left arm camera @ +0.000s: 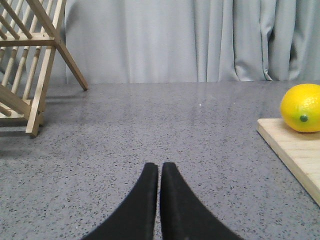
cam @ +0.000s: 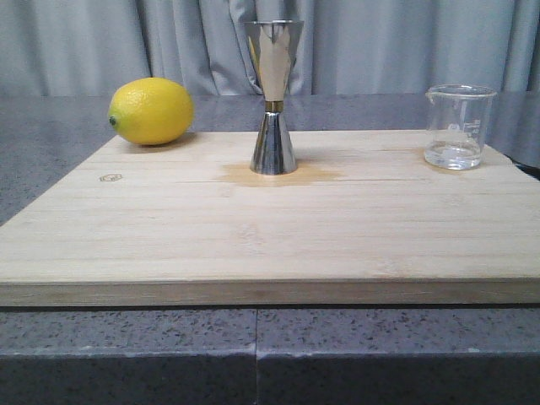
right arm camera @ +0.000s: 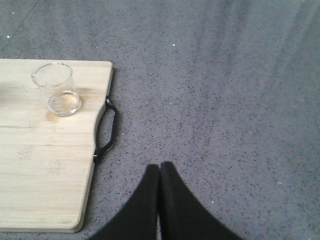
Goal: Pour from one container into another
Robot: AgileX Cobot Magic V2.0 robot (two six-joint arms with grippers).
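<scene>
The left gripper [left arm camera: 159, 172] has its two black fingers pressed together, holding nothing. The right gripper [right arm camera: 159, 172] is the same, closed and empty. Both seem to hover low, though their height is unclear.

Drying rack [left arm camera: 25, 65] cut off at frame edge; beaker [cam: 458, 126] markings unreadable.

Grey speckled counter [cam: 51, 152], wooden board [cam: 270, 228], wooden rack [left arm camera: 25, 65]
</scene>
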